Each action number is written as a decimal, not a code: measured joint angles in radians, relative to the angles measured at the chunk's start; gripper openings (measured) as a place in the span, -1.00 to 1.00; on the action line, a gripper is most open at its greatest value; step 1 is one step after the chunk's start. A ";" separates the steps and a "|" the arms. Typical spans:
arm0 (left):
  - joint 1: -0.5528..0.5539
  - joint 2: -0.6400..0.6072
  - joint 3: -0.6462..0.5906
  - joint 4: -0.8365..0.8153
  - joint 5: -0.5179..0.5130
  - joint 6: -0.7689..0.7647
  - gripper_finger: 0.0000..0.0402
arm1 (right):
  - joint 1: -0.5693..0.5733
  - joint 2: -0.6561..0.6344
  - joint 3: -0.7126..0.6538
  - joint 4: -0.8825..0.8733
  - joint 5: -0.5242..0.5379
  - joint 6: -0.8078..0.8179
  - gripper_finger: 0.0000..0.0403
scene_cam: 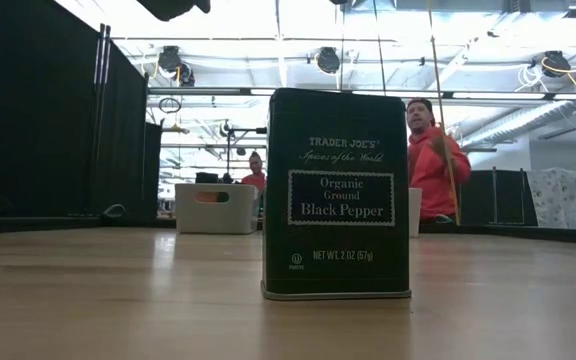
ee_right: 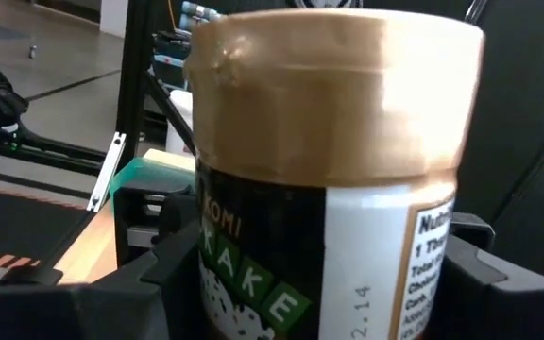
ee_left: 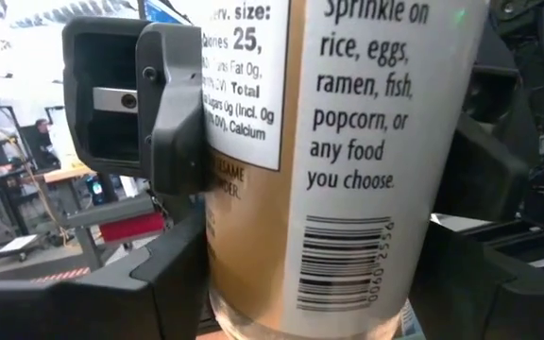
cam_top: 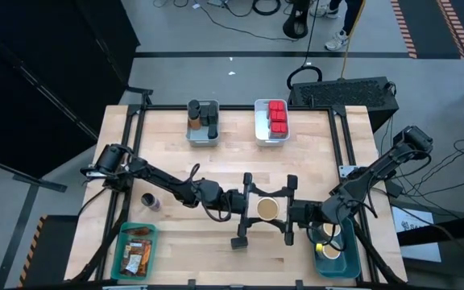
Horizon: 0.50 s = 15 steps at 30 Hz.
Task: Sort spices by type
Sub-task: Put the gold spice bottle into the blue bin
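where the 2 arms meet near the front-centre of the wooden table [cam_top: 232, 161], a round tan-topped jar [cam_top: 267, 209] is seen from above between the left gripper [cam_top: 248, 211] and the right gripper [cam_top: 290, 212]. in the left wrist view the jar is enclosed by that arm's dark fingers [ee_left: 173, 104], its label and barcode filling the frame; in the right wrist view the same jar, with its tan lid, is flanked by that arm's fingers [ee_right: 159, 274], though contact there cannot be told. a dark jar [cam_top: 150, 201] is left lying near the left front. several dark jars are held in a grey bin [cam_top: 202, 134], red tins in a white bin [cam_top: 272, 135], printed packets in a teal bin [cam_top: 136, 251], and 2 tan-topped jars in a blue bin [cam_top: 337, 259]. a black pepper tin [scene_cam: 337, 195] is shown upright in the low view.
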 joint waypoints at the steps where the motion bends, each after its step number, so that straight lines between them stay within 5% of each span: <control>1: -0.001 0.000 0.000 -0.006 -0.008 -0.002 0.41 | 0.000 -0.001 0.000 -0.003 0.000 0.009 0.26; 4: -0.007 0.000 0.001 -0.025 -0.046 0.001 0.41 | 0.006 -0.008 0.000 -0.025 0.000 0.034 0.28; 10: -0.014 0.000 0.000 -0.134 -0.160 0.044 0.41 | 0.020 -0.055 0.001 -0.076 0.040 0.143 0.90; 15: -0.026 -0.003 0.000 -0.219 -0.254 0.051 0.41 | 0.056 -0.120 0.000 -0.179 0.044 0.189 0.74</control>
